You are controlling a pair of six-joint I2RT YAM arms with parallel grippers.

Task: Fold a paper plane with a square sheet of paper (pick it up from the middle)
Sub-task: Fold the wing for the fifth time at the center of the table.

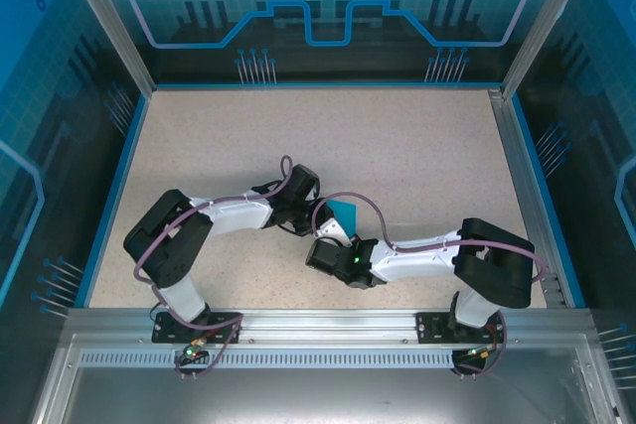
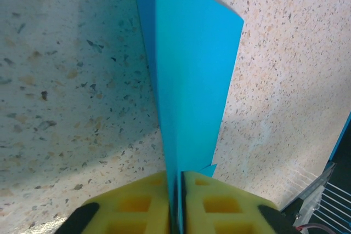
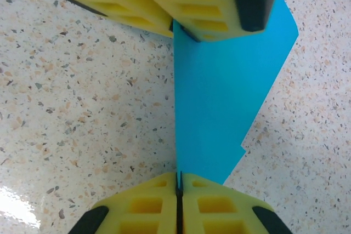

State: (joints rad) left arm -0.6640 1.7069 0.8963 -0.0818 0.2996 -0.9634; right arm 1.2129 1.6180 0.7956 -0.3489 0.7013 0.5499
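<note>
The paper plane (image 1: 345,213) is a folded cyan-blue dart held on edge just above the table (image 1: 417,146), between my two arms. In the left wrist view the paper plane (image 2: 189,64) rises as a long narrow wedge from my left gripper (image 2: 179,178), whose yellow pads are shut on its lower end. The right wrist view has the paper plane (image 3: 225,97) as a broad blue panel, and my right gripper (image 3: 179,178) is shut on its near edge. The left gripper's pads (image 3: 164,1) pinch the far end. From above, the left gripper (image 1: 318,210) and right gripper (image 1: 335,236) almost meet.
The speckled beige table has a blue rim (image 1: 111,196) and transparent blue walls (image 1: 328,7) around it. A metal rail (image 1: 318,323) along the near edge carries the arm bases. Purple cables (image 1: 343,204) loop over both wrists.
</note>
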